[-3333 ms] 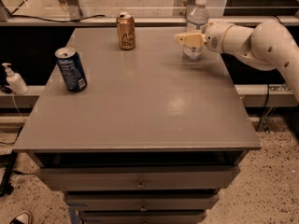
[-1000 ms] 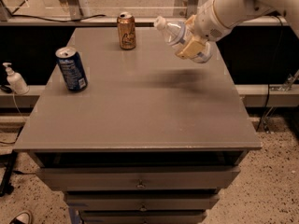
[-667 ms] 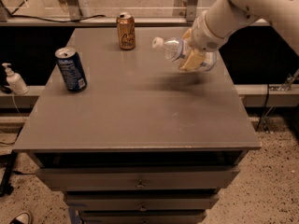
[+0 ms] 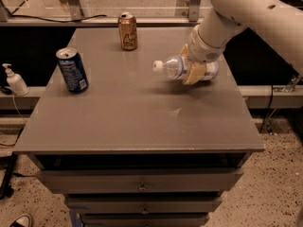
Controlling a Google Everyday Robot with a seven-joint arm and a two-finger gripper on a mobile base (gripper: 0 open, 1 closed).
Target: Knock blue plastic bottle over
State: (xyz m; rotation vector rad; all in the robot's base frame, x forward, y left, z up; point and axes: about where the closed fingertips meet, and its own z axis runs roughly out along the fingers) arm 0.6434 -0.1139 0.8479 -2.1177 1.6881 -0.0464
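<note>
Bottle point(image 4: 173, 67) lies sideways, right of the gold can point(image 4: 128, 30) and nearer the counter point(image 4: 142, 122) front, cap toward that can. Your gripper point(image 4: 194, 70) has its fingers clamped round the bottle's body. If you release carelessly, it may roll off the edge farthest from the can.

**Front and middle open, right rear taken**

The table point(image 4: 142, 122) is bare across its front half and middle, open to a reach from the front or from either side. At right rear the gripper point(image 4: 195, 71) clasps the bottle point(image 4: 173, 67), held sideways with its cap to the left. The arm point(image 4: 246, 13) crosses over that corner. The blue can point(image 4: 72, 70) stands near the left edge and the gold can point(image 4: 128, 30) at the back, with a wide lane between them.
</note>
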